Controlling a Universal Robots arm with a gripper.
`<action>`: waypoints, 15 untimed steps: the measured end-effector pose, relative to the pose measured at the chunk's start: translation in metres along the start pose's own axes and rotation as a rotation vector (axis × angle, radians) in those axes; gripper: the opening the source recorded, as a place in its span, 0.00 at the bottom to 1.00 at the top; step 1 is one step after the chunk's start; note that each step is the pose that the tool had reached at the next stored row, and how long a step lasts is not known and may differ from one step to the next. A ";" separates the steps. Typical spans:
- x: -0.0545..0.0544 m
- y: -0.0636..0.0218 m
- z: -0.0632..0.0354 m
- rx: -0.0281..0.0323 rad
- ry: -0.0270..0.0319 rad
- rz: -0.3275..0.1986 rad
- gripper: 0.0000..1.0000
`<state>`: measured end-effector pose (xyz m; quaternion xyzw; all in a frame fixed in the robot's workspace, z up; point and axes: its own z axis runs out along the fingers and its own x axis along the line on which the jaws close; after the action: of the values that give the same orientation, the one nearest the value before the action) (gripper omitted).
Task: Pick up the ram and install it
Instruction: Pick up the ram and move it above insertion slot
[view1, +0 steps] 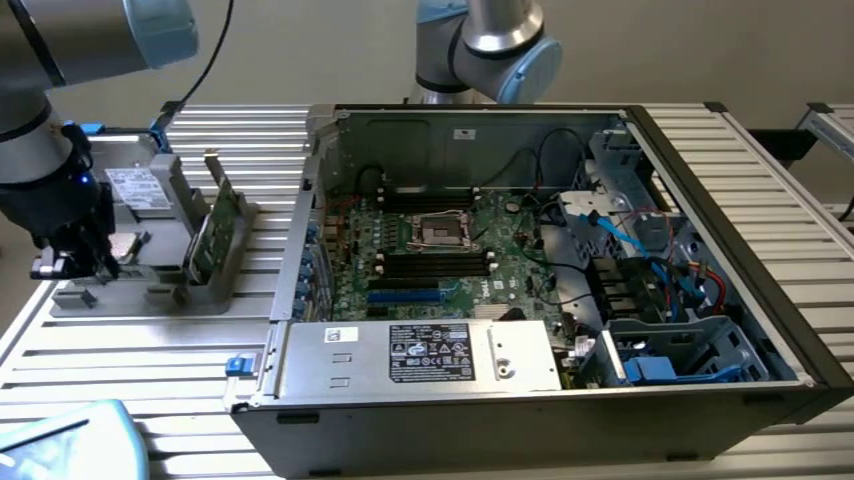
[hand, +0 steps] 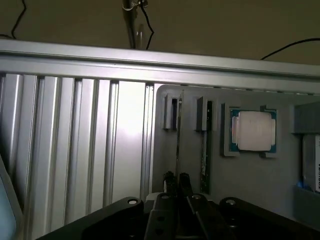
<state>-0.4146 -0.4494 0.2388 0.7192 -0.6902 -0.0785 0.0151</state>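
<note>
On my exterior feed, far left, the arm (view1: 47, 150) hangs over the slatted table (view1: 120, 350). Its claw (view1: 74, 268) sits low at the left end of the grey holder (view1: 160, 295). The claw is only slightly parted and grips the ram.

Next along, a grey drive (view1: 134, 188) with a white label lies in the holder. Just right of it a green expansion card stands on its long edge in the holder. A second ram stick (view1: 211, 190) stands just beside the claw.

My wrist feed looks past the fingers (hand: 170, 180). The thin edge of the held ram stick lies in the slim gap between them. The silver processor (hand: 252, 131) sits in its own recess of the same holder.

Further right on the exterior feed is the open computer case (view1: 747, 230), lying on its side. The power supply (view1: 414, 352) sits along its near edge. The green motherboard (view1: 514, 255) is inside, and its black memory slots (view1: 434, 265) run just below the processor socket (view1: 438, 230). Blue and red cables (view1: 681, 270) crowd the right end. A second arm's base (view1: 481, 40) rises behind the case.
</note>
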 end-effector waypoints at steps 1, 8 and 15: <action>0.000 0.0005 -0.0045 -0.0003 0.0001 0.000 0.14; -0.003 -0.0010 -0.0368 -0.0047 -0.0002 0.000 0.14; -0.003 -0.0143 -0.0596 -0.0208 -0.0037 0.001 0.14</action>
<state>-0.3926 -0.4512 0.2961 0.7183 -0.6899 -0.0870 0.0214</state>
